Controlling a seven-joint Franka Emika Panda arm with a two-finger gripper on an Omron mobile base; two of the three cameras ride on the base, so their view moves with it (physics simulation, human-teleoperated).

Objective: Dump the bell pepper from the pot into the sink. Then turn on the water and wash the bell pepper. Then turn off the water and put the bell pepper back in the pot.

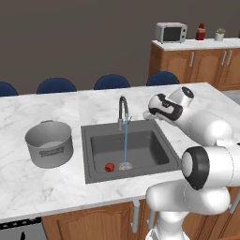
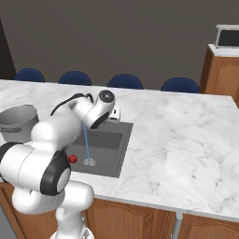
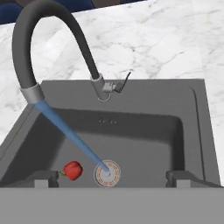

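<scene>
While water (image 3: 72, 139) streams onto the drain (image 3: 107, 173) beside the bell pepper (image 3: 73, 170), the jaws stand wide, empty.

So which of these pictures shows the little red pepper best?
The hand view: the bell pepper looks biggest there, lying on the sink floor beside the drain. The left base view shows it small; the right base view shows it partly hidden behind the arm.

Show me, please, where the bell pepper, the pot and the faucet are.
bell pepper (image 3: 73, 170), hand view, red body.
pot (image 1: 49, 151), left base view, outer wall.
faucet (image 3: 46, 17), hand view, arch.
</scene>
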